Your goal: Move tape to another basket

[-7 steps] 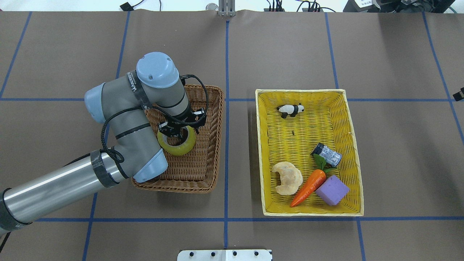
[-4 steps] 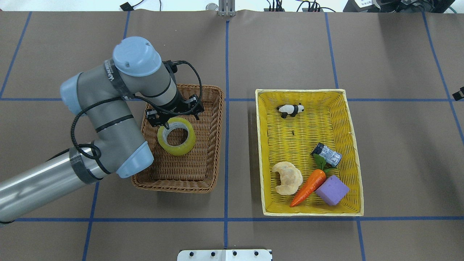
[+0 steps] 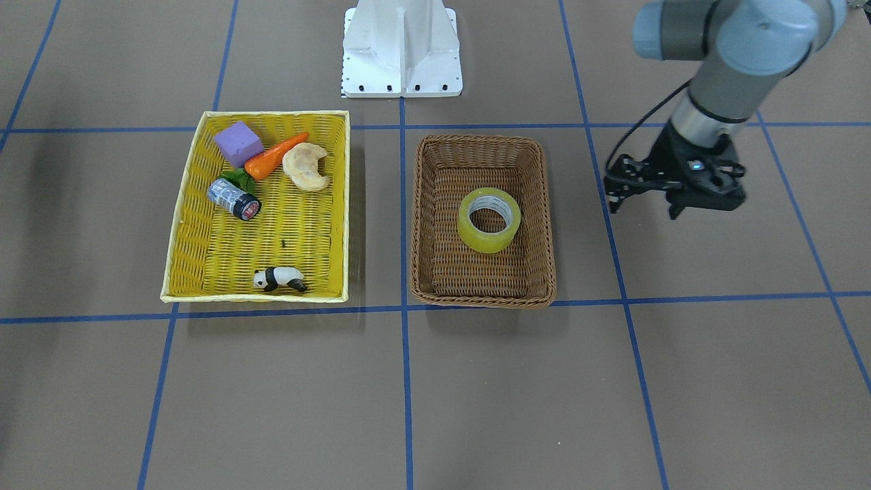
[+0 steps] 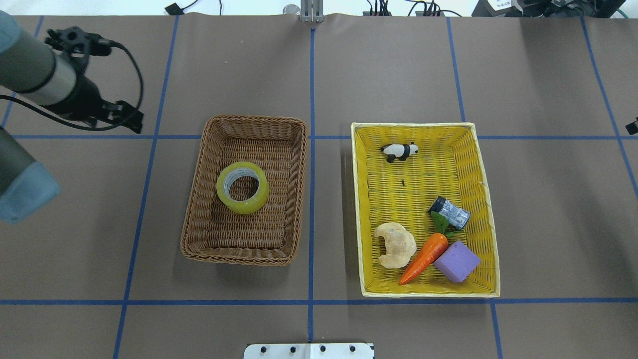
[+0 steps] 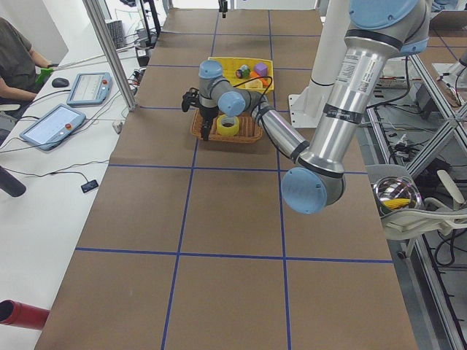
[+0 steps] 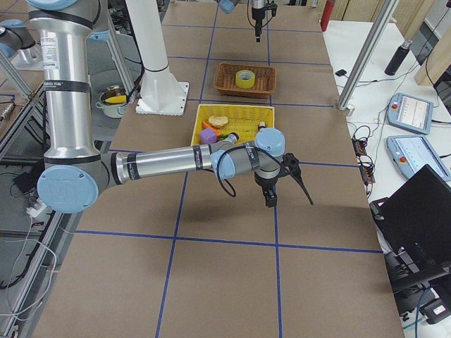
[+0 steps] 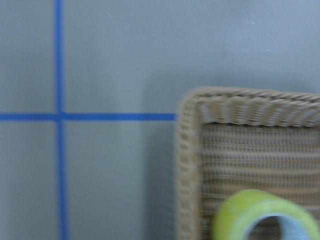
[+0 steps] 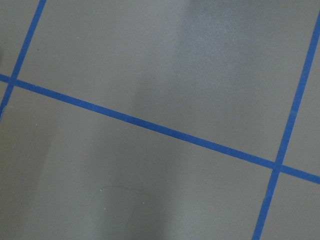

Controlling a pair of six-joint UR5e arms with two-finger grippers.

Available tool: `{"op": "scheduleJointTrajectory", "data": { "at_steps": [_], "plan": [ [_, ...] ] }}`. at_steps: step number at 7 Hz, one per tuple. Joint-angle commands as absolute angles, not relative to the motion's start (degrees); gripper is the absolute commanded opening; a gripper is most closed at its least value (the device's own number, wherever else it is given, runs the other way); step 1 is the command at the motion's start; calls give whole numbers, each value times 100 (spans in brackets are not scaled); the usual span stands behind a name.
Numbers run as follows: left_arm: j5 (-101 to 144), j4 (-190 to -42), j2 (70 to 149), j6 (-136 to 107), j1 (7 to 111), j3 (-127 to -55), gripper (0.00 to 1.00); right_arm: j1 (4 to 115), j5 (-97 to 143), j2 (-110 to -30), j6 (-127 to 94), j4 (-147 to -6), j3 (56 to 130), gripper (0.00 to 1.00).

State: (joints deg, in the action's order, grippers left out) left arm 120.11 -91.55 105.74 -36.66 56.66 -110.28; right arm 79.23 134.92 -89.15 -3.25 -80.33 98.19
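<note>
Brown table (image 4: 398, 75) cover, ruled into large squares by blue lines. White robot base (image 3: 401, 47) bolted at the robot's edge of it.

Tape (image 4: 243, 206) flat on its side near the middle of the basket (image 4: 197, 209), touched by nothing. Just beside the basket, across a blue line, a yellow tray (image 4: 481, 199) with a panda (image 4: 399, 151), a grey cylinder (image 4: 450, 211), a carrot (image 4: 423, 258), a croissant (image 4: 395, 244) and a purple block (image 4: 457, 261).

Left gripper (image 3: 640, 211) up over bare table, well apart from the basket on the side away from the tray, jaws spread wide, nothing between them. Right gripper (image 6: 290, 197) over bare table beyond the tray; cannot tell how its jaws stand, but nothing sits in them.

Along the operators' side, a white bench (image 5: 44, 189) with tablets (image 5: 52, 125), a mouse and loose cables, and a person (image 5: 14, 55) seated at its far end. Aluminium post (image 5: 109, 51) at the table's edge. Behind the robot, a steel bowl (image 5: 398, 195) on a cluttered frame.
</note>
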Motion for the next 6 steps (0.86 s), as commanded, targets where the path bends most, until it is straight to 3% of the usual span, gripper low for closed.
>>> {"op": "scheduleJointTrajectory", "data": {
  "at_steps": [1, 4, 6],
  "plan": [
    [12442, -9141, 9960, -1372, 6929, -10621, 98, 7989, 13491, -8921, -316, -8042, 9826, 100],
    [12840, -9237, 9791, 796, 8329, -9294, 98, 8016, 13359, -8965, -246, -8112, 9765, 100],
    [13235, -9150, 9774, 591, 8481, -9097, 98, 8077, 13455, -9026, -246, -8121, 9773, 100]
  ]
}}
